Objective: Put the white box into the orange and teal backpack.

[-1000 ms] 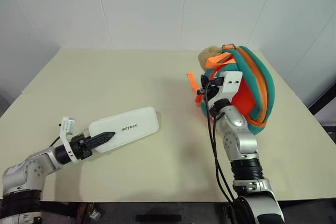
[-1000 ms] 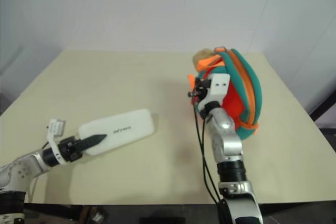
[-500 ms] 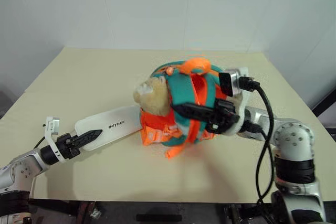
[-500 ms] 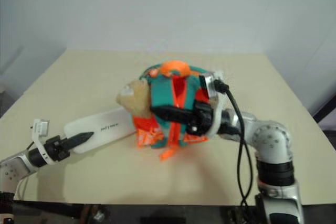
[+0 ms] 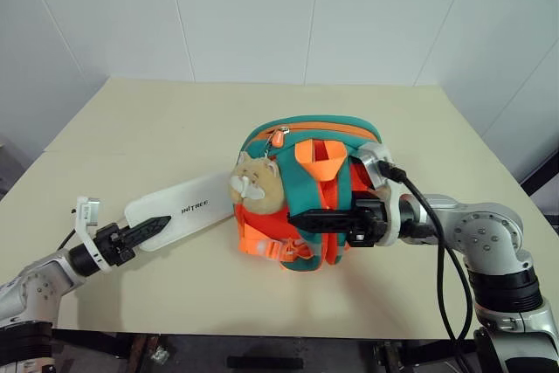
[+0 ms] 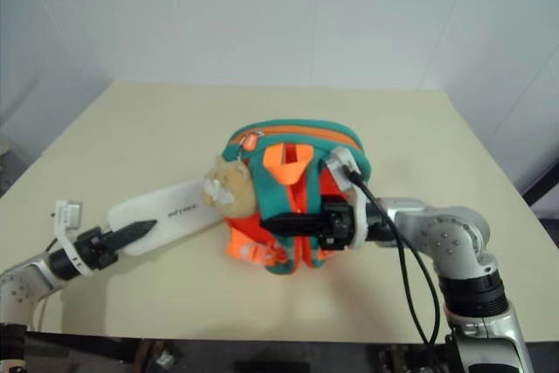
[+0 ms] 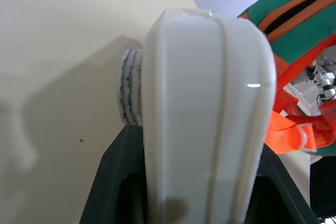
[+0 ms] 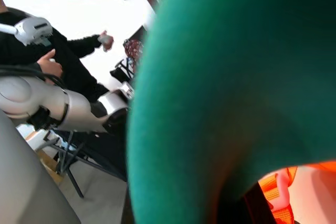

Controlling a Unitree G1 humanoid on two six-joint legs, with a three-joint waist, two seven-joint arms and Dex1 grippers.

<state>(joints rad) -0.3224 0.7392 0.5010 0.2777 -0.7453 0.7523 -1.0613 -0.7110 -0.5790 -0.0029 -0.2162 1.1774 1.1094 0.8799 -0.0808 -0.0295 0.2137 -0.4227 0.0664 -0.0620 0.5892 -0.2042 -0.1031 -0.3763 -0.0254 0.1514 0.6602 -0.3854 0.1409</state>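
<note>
Nearest, lower left of the left eye view: the left gripper (image 5: 144, 231), two black fingers clamped on the near end of the flat, long white plastic box with rounded corners and small dark lettering (image 5: 182, 210). The left wrist view showed the box's end (image 7: 205, 119) wedged between both dark fingers. The box lay low over the cream table (image 5: 131, 120), its far end hidden behind the bag; judged to be held lengthwise so it can slide in end first.

Centre of the frame: the small teal backpack with orange panels, straps and zipper trim (image 5: 301, 194), standing upright on the table with its orange-edged top seam facing up. The tan plush cat-face charm (image 5: 254, 182) hung on its left side, just above the box. The right gripper (image 5: 319, 218) reached in from the right, level, fingers pinched shut on the backpack's straps at mid-height; judged to be steadying the bag for loading. I could not tell whether the zipper was open.

Count: one box, one backpack, one charm, two grippers.

The box was still outside the bag.
</note>
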